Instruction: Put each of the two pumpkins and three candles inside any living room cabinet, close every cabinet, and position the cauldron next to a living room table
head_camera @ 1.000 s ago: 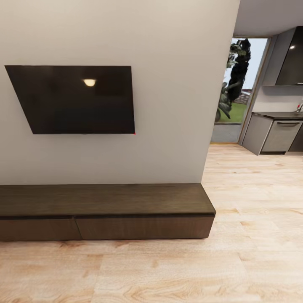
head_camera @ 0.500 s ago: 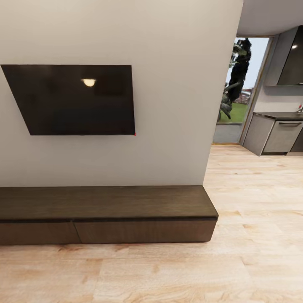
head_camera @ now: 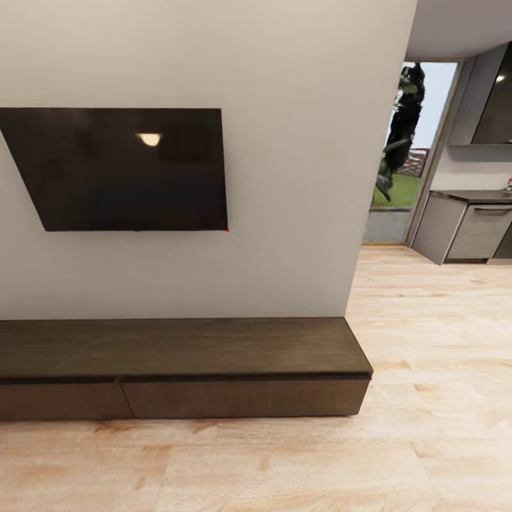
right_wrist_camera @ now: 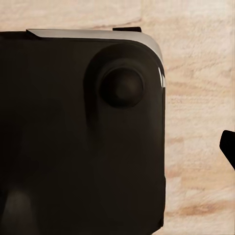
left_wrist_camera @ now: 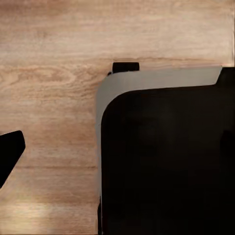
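Head view: cabinet (head_camera: 178, 370) under TV (head_camera: 121, 169), drawers shut | fingers state cannot tell, both arms | advice: stop square before cabinet, leaving room for drawer to open.

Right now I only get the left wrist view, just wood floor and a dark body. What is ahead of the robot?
Observer: The head view shows a long low dark-brown cabinet against a white wall.
Operator: Are its drawers open?
Observer: No, the two drawer fronts in view sit flush with each other, shut.
Operator: Anything above it?
Observer: A dark screen hangs on the wall, over the cabinet.
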